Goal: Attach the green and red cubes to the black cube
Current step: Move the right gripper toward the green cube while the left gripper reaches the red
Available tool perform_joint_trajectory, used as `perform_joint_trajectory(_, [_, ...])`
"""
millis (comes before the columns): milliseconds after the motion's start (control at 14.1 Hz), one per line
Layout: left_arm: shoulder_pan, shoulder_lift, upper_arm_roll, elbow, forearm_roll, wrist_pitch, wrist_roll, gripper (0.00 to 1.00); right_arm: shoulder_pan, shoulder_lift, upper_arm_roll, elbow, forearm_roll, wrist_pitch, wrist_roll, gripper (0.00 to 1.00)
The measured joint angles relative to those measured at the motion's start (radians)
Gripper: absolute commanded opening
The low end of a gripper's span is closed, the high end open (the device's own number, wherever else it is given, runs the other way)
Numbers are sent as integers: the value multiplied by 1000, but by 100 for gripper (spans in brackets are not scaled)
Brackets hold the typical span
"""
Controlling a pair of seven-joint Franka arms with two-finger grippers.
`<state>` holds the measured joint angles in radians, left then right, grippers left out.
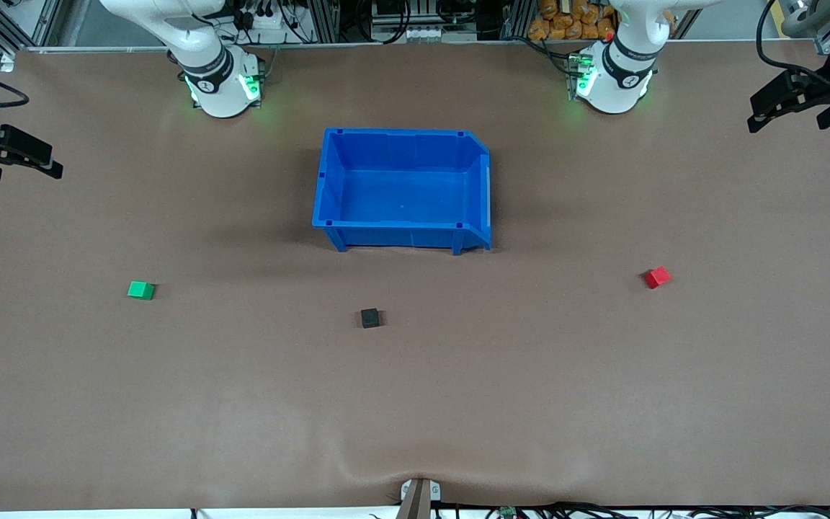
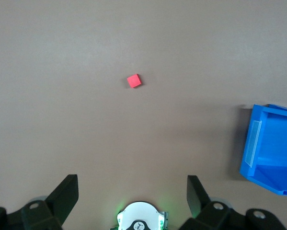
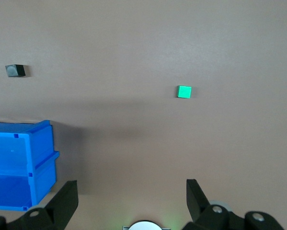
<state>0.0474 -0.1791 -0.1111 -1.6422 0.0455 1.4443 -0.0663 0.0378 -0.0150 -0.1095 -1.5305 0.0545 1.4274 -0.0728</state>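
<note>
Logging green cube [image 1: 140, 290] lying flat on the counter [image 1: 415, 404], a little below mid-height of the front frame, toward the right arm's end. Logging red cube [image 1: 658, 277] lying at nearly the same height in the frame, toward the left arm's end, turned slightly askew. Finding black cube [image 1: 369, 318] lying between the two, near the frame's centre line and somewhat lower, so nearer the front camera than either. Recording all three cubes as well apart, none touching another.

Noting blue bin [image 1: 400, 132] standing above the black cube in the frame, in the upper middle, with nothing inside it.

Seeing left tool [image 2: 131, 194] hanging at the upper corner of the front frame, over the left arm's end of the counter, fingers [image 2: 66, 196] spread wide and gripping nothing. In the left wrist view, seeing the red cube on bare counter and a corner of the bin.

Seeing right tool [image 3: 131, 196] hanging at the upper part of the frame's edge, over the right arm's end, jaws likewise spread wide and gripping nothing. In the right wrist view, catching the green cube, the black cube and part of the bin.
</note>
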Motion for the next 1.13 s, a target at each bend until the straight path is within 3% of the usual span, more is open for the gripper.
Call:
perform_joint_trajectory(567, [0, 0, -3, 7, 0, -1, 2, 100, 0, 3, -2, 0, -4, 9, 0, 100])
perform_joint_trajectory(1133, [-1, 5, -53, 2, 0, -32, 2, 100, 5, 56, 4, -1, -4, 63, -1, 100])
